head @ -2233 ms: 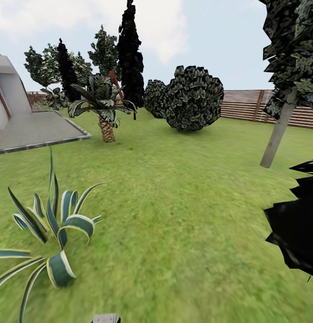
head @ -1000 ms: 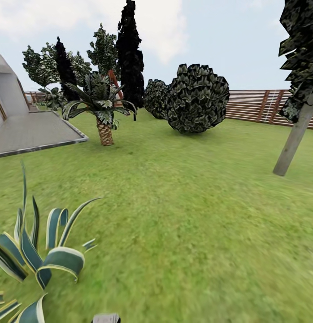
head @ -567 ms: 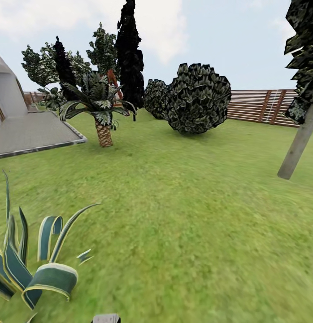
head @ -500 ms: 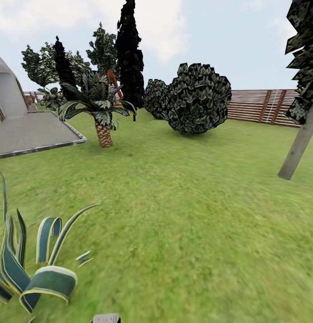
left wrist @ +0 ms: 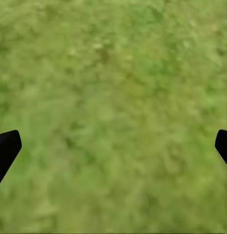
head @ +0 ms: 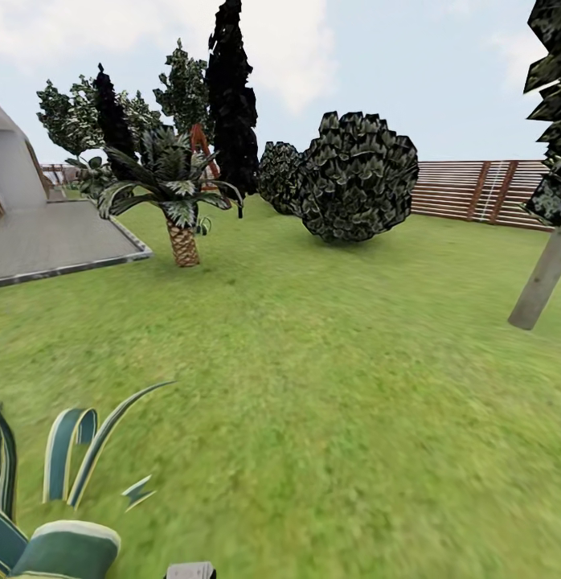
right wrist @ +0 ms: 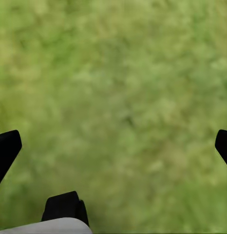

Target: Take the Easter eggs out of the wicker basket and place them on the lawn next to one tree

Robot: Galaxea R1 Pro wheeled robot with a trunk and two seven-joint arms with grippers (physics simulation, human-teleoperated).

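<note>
Lawn point(head: 329, 378), tree point(head: 542, 281); our 2 grippers point(left wrist: 113, 148) point(right wrist: 113, 148) wide, empty; striped plant point(head: 63, 482) could snag us.

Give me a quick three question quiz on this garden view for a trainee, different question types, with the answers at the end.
1. True or false: the left hand holds an egg.
2. The pale tree trunk stands at which side of the head view: A left, B centre, C right?
3. Fill in: beneath both hands, including the right hand, lies only ____.

Key: 1 false, both hands are open and empty. 2 C. 3 grass, the lawn.
</note>
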